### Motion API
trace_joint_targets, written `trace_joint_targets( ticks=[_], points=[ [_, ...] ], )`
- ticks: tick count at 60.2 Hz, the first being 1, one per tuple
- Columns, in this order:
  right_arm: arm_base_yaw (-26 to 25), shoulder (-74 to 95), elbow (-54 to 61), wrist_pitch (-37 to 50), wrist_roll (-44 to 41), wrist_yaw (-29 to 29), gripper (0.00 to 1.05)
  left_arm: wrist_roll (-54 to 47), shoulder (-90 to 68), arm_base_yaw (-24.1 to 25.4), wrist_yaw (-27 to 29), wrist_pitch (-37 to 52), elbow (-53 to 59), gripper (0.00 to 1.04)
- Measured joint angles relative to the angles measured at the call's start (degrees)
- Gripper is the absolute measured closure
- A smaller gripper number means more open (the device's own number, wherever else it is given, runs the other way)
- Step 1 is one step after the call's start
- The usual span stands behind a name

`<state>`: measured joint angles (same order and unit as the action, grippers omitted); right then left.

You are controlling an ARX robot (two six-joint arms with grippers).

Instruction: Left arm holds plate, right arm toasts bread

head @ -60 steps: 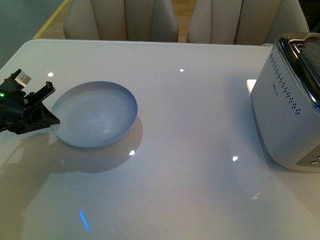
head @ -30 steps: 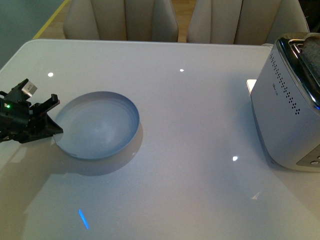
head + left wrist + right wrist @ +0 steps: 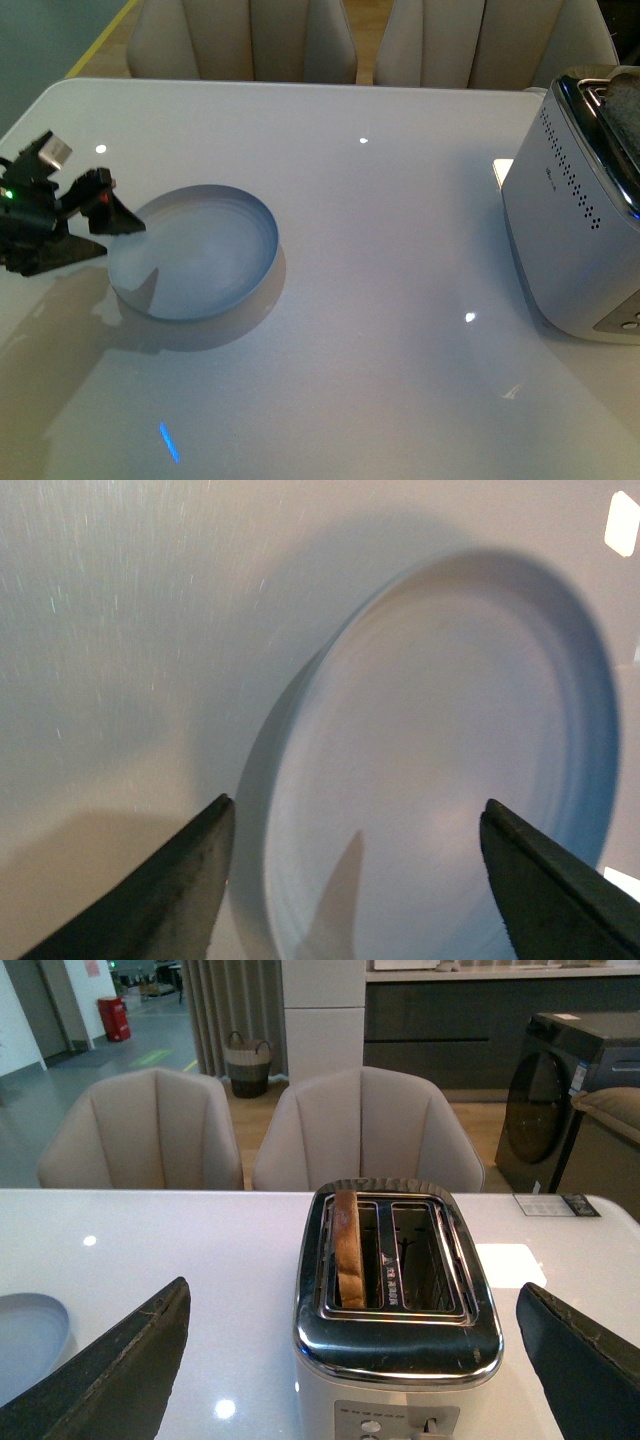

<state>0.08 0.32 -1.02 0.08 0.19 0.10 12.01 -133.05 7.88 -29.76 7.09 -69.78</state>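
Over plate (image 3: 195,252) rim, left gripper (image 3: 108,232) spread, possibly touching

The table (image 3: 380,250) is white, smooth and glossy, mirroring lights. The plate (image 3: 195,250) is smooth and matt. The toaster (image 3: 395,1305) has a polished chrome top over white sides; the bread (image 3: 348,1250) looks rough-crusted.

left gripper (image 3: 95,222) sits low at the left side, jaws spread wide, pointing right and slightly tilted. right gripper (image 3: 350,1360) only shows in its own wrist cam, jaws wide apart too.
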Motion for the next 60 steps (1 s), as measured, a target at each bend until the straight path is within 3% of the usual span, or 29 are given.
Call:
trace_joint_targets(
  ticks=[6, 28, 30, 35, 41, 54, 60],
  points=[
    [0.0, 0.0, 0.0, 0.0, 0.0, 0.0, 0.09, 1.4, 6.3, 0.0, 0.0, 3.0, 0.8, 0.06],
    [0.0, 0.0, 0.0, 0.0, 0.0, 0.0, 0.09, 8.4, 22.1, -0.4, 3.0, 4.6, 2.0, 0.08],
    [0.0, 0.0, 0.0, 0.0, 0.0, 0.0, 0.09, 4.1, 24.0, -1.5, 13.0, 17.5, 6.9, 0.17],
    [0.0, 0.0, 0.0, 0.0, 0.0, 0.0, 0.09, -3.1, 28.0, -2.8, 23.1, 36.6, 17.0, 0.31],
    [0.0, 0.0, 0.0, 0.0, 0.0, 0.0, 0.09, -8.1, 33.7, -3.8, 25.6, 49.1, 26.7, 0.49],
    [0.0, 0.0, 0.0, 0.0, 0.0, 0.0, 0.09, -10.9, 46.0, -5.5, 28.1, 54.2, 45.0, 1.00],
    [0.0, 0.0, 0.0, 0.0, 0.0, 0.0, 0.09, -11.0, 50.6, -7.5, 29.6, 54.5, 49.5, 1.02]
  ],
)
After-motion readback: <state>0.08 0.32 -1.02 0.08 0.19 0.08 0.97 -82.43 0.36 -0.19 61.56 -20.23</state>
